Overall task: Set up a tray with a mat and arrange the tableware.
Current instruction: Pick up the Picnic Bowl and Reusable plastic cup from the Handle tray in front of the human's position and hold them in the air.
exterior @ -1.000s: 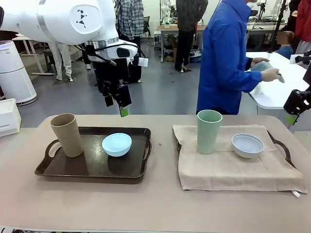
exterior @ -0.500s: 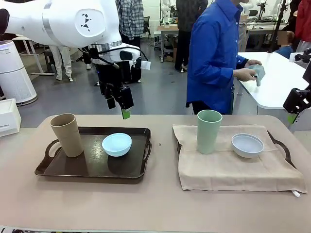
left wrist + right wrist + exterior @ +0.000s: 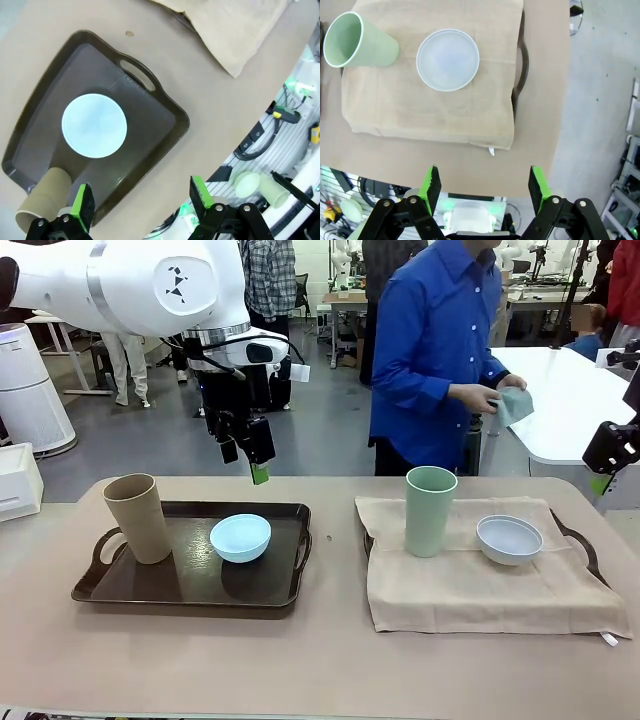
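The tan-brown tumbler [image 3: 138, 518] stands upright at the left end of a dark brown tray [image 3: 190, 585]. The light blue bowl [image 3: 240, 537] sits on the same tray, just to the tumbler's right and apart from it. This tray has no mat on it.

Well apart to the right, the sage green tumbler [image 3: 430, 510] stands upright on a beige mat [image 3: 480, 590], with the pale grey-white bowl [image 3: 509, 539] near it on the right, not touching. The mat is draped over a second dark tray, whose handle [image 3: 587, 548] sticks out at the mat's right side. The mat's near edge hangs past the tray onto the table [image 3: 320, 665].

The left claw [image 3: 251, 454] hangs in the air over the far edge of the bare tray, above and behind the blue bowl. Its fingers are apart and nothing is between them. In the left wrist view it looks down on that tray, the bowl and the tan tumbler.

The right claw [image 3: 485, 175] is also spread wide and holds nothing. It is up off the table by the right end, and its wrist view looks down on the mat, the green tumbler and the pale bowl.

Beyond the table a person in a blue shirt [image 3: 430, 340] stands side-on beside a white table [image 3: 580, 410], both hands on a pale teal cloth [image 3: 513, 405].
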`<state>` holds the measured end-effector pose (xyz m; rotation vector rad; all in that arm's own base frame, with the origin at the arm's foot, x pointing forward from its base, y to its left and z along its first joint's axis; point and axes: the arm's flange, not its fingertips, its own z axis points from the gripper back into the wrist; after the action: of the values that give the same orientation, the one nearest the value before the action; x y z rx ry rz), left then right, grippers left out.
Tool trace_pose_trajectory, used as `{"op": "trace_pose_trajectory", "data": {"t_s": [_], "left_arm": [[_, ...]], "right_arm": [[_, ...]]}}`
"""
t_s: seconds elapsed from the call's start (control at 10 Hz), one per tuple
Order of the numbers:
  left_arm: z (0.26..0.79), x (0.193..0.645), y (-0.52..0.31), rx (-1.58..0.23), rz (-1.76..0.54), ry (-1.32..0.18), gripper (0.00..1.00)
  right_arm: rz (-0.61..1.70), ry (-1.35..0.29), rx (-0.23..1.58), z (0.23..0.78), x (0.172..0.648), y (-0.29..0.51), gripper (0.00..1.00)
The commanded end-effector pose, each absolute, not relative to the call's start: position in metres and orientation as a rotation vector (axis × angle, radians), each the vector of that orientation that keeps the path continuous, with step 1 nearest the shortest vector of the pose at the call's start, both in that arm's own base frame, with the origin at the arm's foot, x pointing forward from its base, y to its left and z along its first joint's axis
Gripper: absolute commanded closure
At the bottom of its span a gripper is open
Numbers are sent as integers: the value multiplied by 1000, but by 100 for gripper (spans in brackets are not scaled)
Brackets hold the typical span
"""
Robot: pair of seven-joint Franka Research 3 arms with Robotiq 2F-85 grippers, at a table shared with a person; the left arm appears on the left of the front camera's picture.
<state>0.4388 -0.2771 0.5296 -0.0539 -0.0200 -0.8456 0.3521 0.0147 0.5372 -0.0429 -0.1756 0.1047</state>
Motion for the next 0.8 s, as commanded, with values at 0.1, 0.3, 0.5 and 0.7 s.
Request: {"op": "trace_pose_trajectory", "data": {"t_s": [0.1,0.3,0.5,0.7], "left_arm": [[540,417,-194,-223,-773,-16,0],[549,404,-127,-398,-702,-45,0],[558,395,-74,-506,-619,-89,0],[566,388,-15,-592,-499,-159,0]], "right_arm": [[106,-175,0,536,349,-7,9],[43,-129,168,541,356,-32,9],[-27,-96,332,550,356,-65,9],[-111,-116,571,560,352,-105,9]]}}
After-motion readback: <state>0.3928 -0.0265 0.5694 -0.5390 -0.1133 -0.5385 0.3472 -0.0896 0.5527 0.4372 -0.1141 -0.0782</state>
